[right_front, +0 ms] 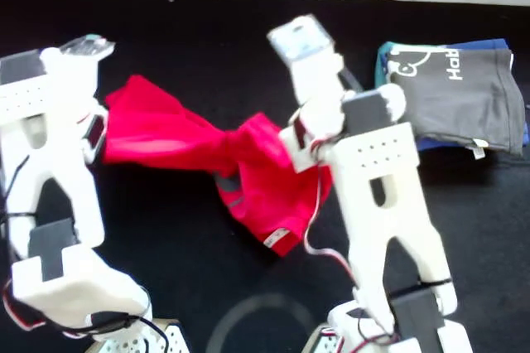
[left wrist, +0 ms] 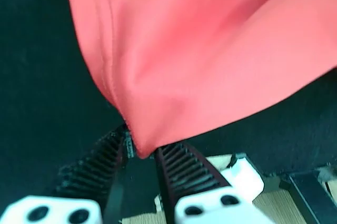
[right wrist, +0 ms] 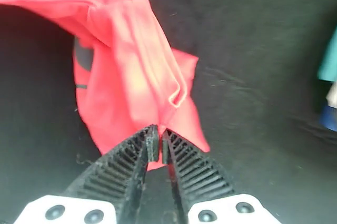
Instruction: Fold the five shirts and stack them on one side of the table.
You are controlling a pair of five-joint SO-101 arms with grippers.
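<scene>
Item in hand: crumpled red fabric shirt (right_front: pixel 248 171), unfolded, stretched across the black worktop (right_front: pixel 190 30). Your left gripper (left wrist: pixel 139 148) and right gripper (right wrist: pixel 159 142) each clamp one edge. Done: folded shirt stack (right_front: pixel 460 96), grey uppermost, at the far right. You cannot count its layers.

Left gripper (left wrist: pixel 139 148) and right gripper (right wrist: pixel 159 139) each pinch the red shirt (right_front: pixel 166 133).

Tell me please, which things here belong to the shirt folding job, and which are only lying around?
Belong to the job:
red shirt, held by the left claw and the right claw
stack of folded shirts, grey one on top

Only around:
black table cover
arm wires
</scene>
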